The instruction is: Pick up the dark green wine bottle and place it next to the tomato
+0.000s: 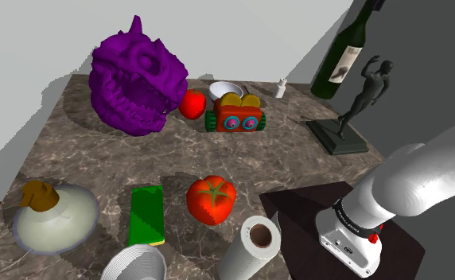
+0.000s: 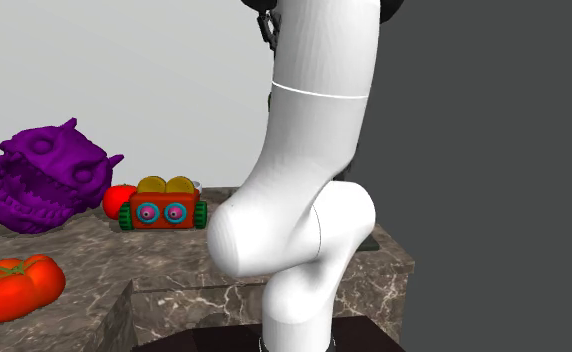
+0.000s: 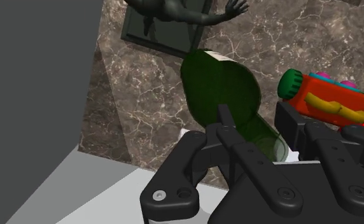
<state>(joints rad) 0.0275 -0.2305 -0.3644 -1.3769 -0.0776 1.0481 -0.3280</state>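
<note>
as the dark green wine bottle (image 3: 222, 89) is clasped at its neck between the narrowed jaws of the gripper (image 3: 258, 130), hanging tilted below them and seemingly clear of the marble table (image 1: 99, 159), the carry is judged to be in hand; a long traverse is called for toward the tomato (image 1: 211, 199), well apart from the jaws. the arm (image 2: 304, 150) is reared high, with the hand pointed down.

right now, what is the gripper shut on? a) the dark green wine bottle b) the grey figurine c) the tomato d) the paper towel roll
a: in the wrist view the gripper clasps the neck of the dark green wine bottle, while in the shoulder view the tomato lies well apart from that bottle.
</note>
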